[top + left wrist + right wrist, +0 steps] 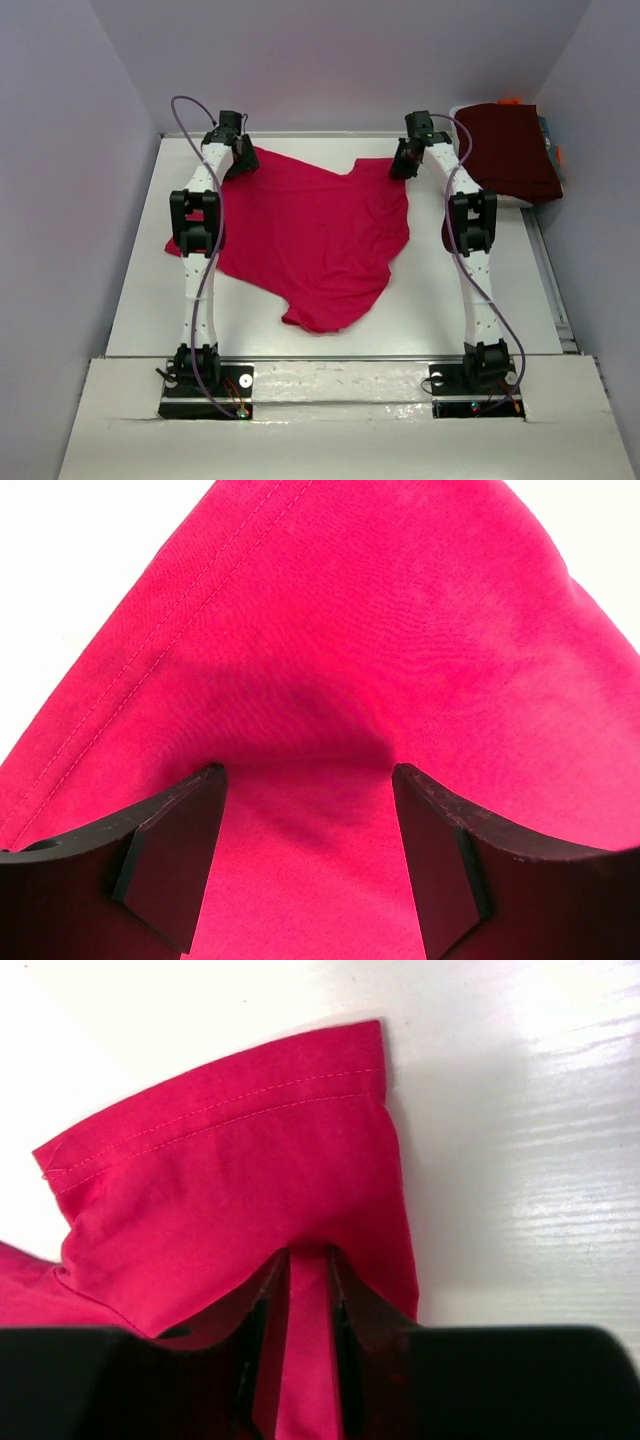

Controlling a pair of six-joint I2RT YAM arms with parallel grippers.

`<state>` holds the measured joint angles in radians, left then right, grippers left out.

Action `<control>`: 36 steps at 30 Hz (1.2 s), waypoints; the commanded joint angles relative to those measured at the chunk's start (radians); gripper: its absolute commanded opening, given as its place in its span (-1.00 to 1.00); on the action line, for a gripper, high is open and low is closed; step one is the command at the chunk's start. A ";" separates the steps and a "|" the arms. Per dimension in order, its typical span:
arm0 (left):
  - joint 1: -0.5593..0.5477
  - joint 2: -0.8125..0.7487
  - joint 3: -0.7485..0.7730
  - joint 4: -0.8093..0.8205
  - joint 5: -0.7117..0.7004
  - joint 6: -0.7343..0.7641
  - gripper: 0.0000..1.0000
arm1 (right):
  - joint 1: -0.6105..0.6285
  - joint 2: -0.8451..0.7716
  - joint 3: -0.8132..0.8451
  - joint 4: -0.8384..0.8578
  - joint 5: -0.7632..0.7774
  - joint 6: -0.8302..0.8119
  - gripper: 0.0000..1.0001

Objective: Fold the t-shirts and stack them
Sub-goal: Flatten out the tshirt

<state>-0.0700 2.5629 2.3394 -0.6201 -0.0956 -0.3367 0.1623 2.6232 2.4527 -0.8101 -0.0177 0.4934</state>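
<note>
spread t-shirt (pixel 320 235) on table (pixel 430 320), folded t-shirt (pixel 515 150) far right

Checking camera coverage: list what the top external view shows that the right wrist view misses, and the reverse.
Top external only: the whole pink t-shirt spread out, a folded maroon garment at right, the left gripper. Right wrist only: the sleeve hem's double stitching, a cloth ridge between the close-set fingers. Both: that shirt on the white table, the right gripper.

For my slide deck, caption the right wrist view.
Right fingers open slightly at the crimson t-shirt near its stitched hem, over the table.
</note>
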 commanded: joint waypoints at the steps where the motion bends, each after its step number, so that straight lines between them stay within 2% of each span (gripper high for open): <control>1: 0.003 0.034 -0.006 0.039 0.082 -0.024 0.60 | -0.021 0.041 0.028 0.014 -0.051 -0.050 -0.40; 4: 0.003 0.011 -0.067 0.074 0.088 -0.022 0.60 | -0.021 0.018 -0.009 0.064 -0.057 -0.064 -0.12; 5: 0.003 -0.009 -0.084 0.100 0.088 -0.021 0.61 | -0.021 0.000 -0.018 0.098 -0.057 -0.079 0.09; 7: 0.003 -0.018 -0.100 0.109 0.091 -0.021 0.61 | -0.021 -0.006 -0.003 0.108 -0.048 -0.098 0.36; 11: 0.003 -0.035 -0.106 0.100 0.114 -0.022 0.62 | -0.021 -0.029 0.039 0.083 -0.053 -0.108 0.53; 13: -0.008 -0.084 -0.150 0.126 0.105 -0.018 0.61 | -0.021 -0.075 -0.006 0.103 -0.057 -0.099 0.54; 16: -0.017 -0.177 -0.230 0.187 0.056 0.005 0.62 | -0.021 -0.204 -0.156 0.146 -0.053 -0.079 0.54; 22: -0.039 -0.317 -0.299 0.230 -0.004 0.042 0.63 | 0.008 -0.415 -0.360 0.134 -0.019 -0.070 0.52; 25: -0.048 -0.348 -0.314 0.243 -0.026 0.057 0.63 | 0.028 -0.533 -0.500 0.175 -0.015 -0.061 0.51; 31: -0.057 -0.319 -0.269 0.192 -0.055 0.071 0.63 | 0.080 -0.650 -0.681 0.180 -0.034 -0.024 0.40; 34: -0.057 -0.277 -0.188 0.145 -0.069 0.071 0.63 | 0.123 -0.675 -0.764 0.175 -0.019 -0.013 0.17; 36: -0.057 -0.231 -0.143 0.096 -0.081 0.070 0.63 | 0.144 -0.675 -0.816 0.181 -0.014 0.000 -0.17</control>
<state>-0.1291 2.2917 2.0827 -0.4492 -0.1287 -0.2840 0.2543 1.9541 1.7344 -0.6411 -0.0483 0.4614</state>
